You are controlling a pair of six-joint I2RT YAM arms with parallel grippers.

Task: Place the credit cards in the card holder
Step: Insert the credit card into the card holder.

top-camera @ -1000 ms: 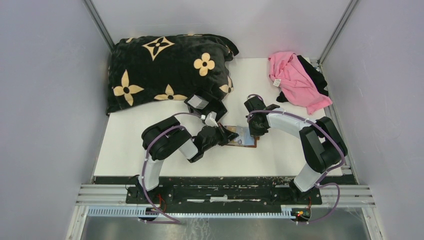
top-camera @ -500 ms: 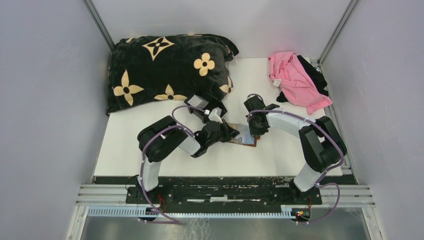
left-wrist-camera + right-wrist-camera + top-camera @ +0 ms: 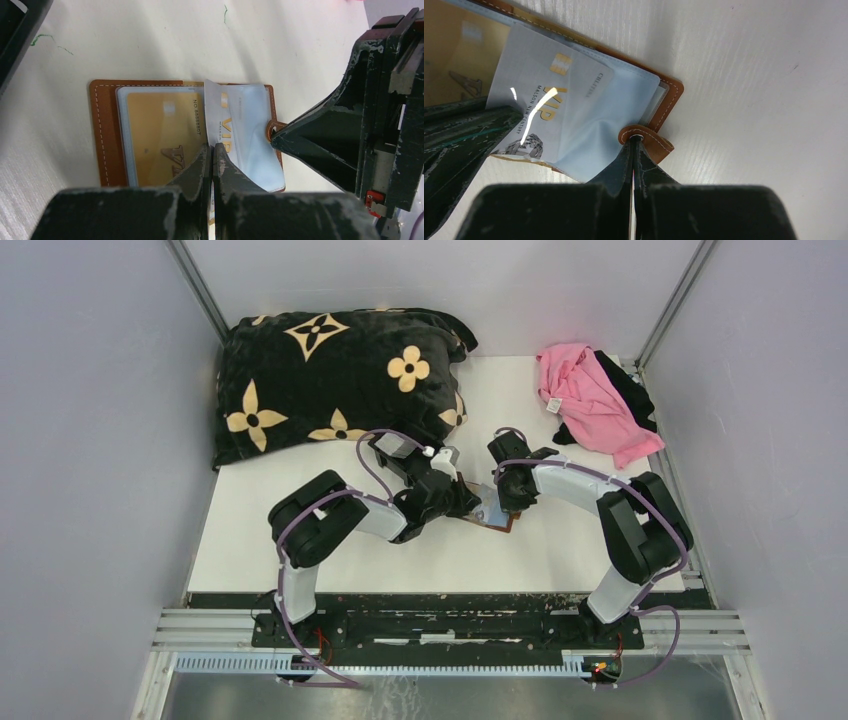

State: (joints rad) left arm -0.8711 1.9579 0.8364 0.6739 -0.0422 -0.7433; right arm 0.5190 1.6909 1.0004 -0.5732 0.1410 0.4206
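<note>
Card holder point(image 3: 102, 135), lying open on tabletop point(image 3: 250, 540) between both tools.
Left tool point(image 3: 211, 150) pinched tight on near edge of grey-blue card point(image 3: 220, 112); card's long axis runs ahead of that tool, slightly askew over the tab-side pocket. Orange card point(image 3: 160, 135) seated in other pocket. Right tool point(image 3: 633, 145) clamped on snap tab point(image 3: 646, 137). Beyond: flowered blanket point(image 3: 330, 380), pink cloth point(image 3: 590, 400).

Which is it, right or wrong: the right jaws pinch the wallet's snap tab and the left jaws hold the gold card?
Wrong: the left wrist view shows the left jaws holding the silver VIP card, while the gold card sits in the card holder's pocket. The right jaws do pinch the snap tab.
</note>
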